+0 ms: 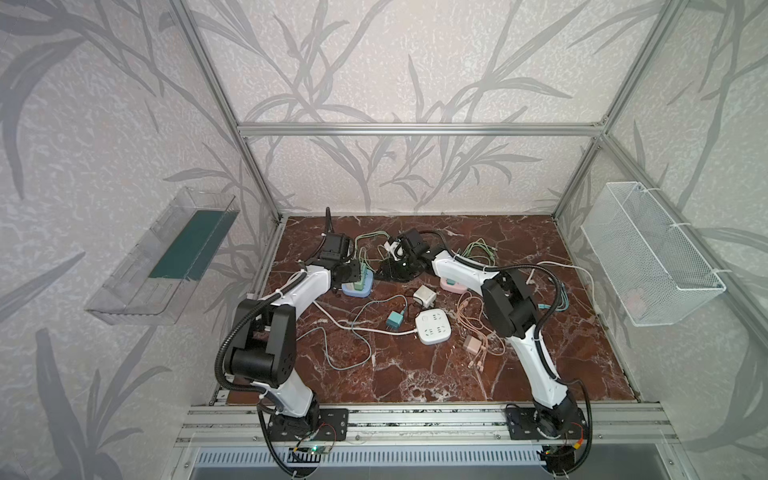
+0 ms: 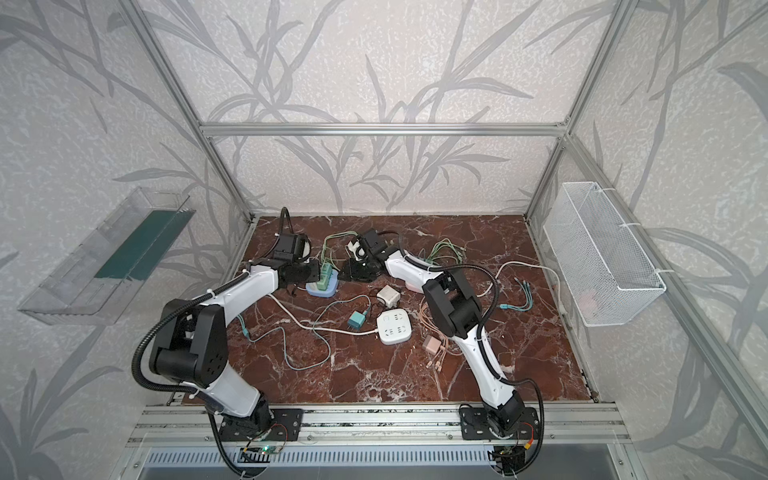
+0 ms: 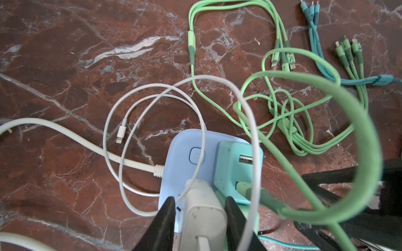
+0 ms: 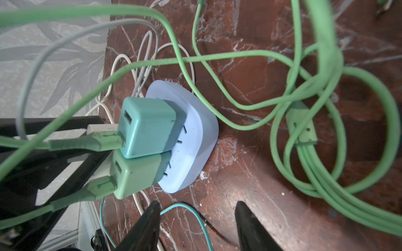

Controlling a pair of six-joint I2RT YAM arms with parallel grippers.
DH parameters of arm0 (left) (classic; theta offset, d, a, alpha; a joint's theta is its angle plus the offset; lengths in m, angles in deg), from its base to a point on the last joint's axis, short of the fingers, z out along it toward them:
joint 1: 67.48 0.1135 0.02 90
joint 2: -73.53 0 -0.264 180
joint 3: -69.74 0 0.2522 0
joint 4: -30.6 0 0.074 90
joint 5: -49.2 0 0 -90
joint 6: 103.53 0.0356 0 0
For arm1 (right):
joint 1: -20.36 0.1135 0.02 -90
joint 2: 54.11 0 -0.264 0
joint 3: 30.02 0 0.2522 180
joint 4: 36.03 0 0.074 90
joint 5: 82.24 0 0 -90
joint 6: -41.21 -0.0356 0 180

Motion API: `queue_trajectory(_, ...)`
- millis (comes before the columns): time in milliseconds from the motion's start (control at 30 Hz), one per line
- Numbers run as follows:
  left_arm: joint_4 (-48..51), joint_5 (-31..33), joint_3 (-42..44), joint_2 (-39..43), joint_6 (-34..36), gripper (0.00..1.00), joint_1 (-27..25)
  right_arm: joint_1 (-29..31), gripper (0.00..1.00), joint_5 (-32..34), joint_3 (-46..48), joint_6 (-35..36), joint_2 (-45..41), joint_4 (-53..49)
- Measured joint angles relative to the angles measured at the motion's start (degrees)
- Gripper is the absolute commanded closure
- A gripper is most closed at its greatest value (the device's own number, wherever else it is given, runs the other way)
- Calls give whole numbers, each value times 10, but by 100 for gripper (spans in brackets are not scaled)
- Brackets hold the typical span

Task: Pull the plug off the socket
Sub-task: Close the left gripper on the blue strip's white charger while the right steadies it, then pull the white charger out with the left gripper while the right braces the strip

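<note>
A light blue socket [image 1: 356,289] [image 2: 320,289] [image 3: 185,156] [image 4: 195,121] lies at the back left of the marble table. Three plugs stand in it: a white one [image 3: 203,208], a teal one [image 4: 148,128] and a green one [image 4: 137,171]. My left gripper [image 3: 200,198] [image 1: 357,274] comes down from above and is closing on the white plug, one finger on each side. My right gripper [image 4: 197,204] [image 1: 390,270] hangs open just beside the socket, holding nothing. A thin teal cable [image 4: 191,214] lies on the table between its fingers.
Loops of green cable [image 3: 293,121] and white cable [image 3: 134,121] hang and lie around the socket. Nearer the front lie a white power strip [image 1: 433,328], a loose teal plug [image 1: 393,320], a white adapter [image 1: 424,295] and a pink charger [image 1: 471,344]. A wire basket [image 1: 652,253] hangs on the right wall.
</note>
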Motion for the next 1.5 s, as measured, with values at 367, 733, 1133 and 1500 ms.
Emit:
queue_trajectory(367,6,-7,-1,0,-5,73,-17,-8,44,-10,-6,-3,8,-1)
queue_trajectory(733,19,-8,-11,-4,-11,75,-66,-12,44,-24,-6,-3,10,0)
queue_trajectory(1133,27,-9,-24,-13,-20,77,-90,-14,52,-18,39,15,10,-8)
queue_trajectory(1500,26,-5,-24,-12,-31,79,-95,-15,52,-22,56,11,6,17)
